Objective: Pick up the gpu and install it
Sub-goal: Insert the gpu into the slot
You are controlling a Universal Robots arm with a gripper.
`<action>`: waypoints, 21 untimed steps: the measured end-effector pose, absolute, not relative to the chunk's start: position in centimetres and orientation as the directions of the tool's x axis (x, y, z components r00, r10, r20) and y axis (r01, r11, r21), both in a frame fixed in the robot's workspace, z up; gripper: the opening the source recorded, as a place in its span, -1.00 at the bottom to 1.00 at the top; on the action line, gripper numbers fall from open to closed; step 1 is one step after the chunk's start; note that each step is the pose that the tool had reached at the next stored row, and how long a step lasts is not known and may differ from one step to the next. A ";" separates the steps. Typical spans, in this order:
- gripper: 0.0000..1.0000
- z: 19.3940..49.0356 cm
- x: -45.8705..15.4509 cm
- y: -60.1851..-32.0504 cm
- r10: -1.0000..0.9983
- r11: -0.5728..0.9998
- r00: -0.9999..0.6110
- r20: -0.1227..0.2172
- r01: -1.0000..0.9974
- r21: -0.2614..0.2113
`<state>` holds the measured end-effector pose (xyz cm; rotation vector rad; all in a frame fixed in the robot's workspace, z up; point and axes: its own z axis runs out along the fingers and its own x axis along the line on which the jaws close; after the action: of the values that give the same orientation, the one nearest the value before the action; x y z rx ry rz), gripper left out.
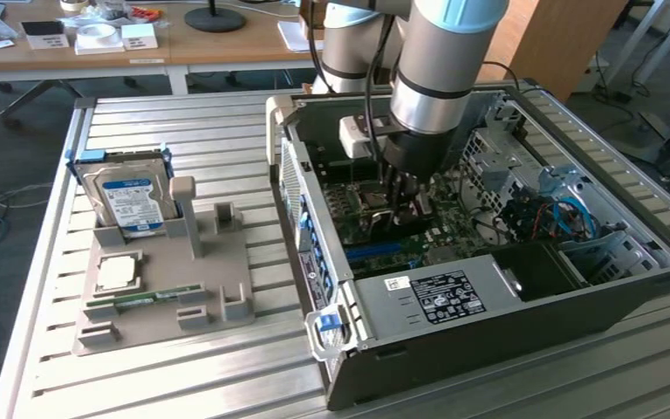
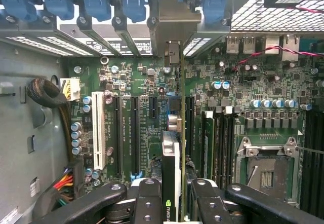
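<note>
My gripper [image 1: 406, 199] reaches down into the open computer case [image 1: 614, 301], over the green motherboard [image 1: 457, 231]. In the wrist view the gripper [image 2: 174, 206] is shut on the gpu [image 2: 171, 158], which I see edge-on, a thin card with a green logo near the fingers [image 2: 147, 203]. Its grey metal end bracket [image 2: 172, 19] stands at the case's rear wall among the blue slot latches [image 2: 96, 3]. The card runs along the black expansion slots [image 2: 134, 133] and its lower edge lies close to the board. Whether it sits in a slot I cannot tell.
On the slatted table a grey holder [image 1: 213, 288] carries a blue-labelled hard drive [image 1: 132, 196], a processor [image 1: 118, 272] and a memory stick [image 1: 149, 298]. Inside the case are the power supply [image 1: 452, 292], the empty processor socket [image 2: 266, 165], memory slots [image 2: 223, 143] and cable bundles [image 2: 53, 95].
</note>
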<state>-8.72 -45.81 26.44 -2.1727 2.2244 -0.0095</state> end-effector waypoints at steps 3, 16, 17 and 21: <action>-0.47 26.2 -8.7 -45.8 -1.000 0.024 -0.023 -0.019 -0.999 -0.027; -0.47 25.9 -8.7 -45.8 -1.000 0.024 -0.023 -0.019 -0.999 -0.023; -0.47 25.9 -8.7 -45.8 -1.000 0.024 -0.023 -0.019 -0.999 -0.021; -0.47 25.9 -8.7 -45.8 -1.000 0.024 -0.024 -0.018 -1.000 -0.015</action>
<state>-8.70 -45.81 25.88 -2.1782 2.2306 0.0030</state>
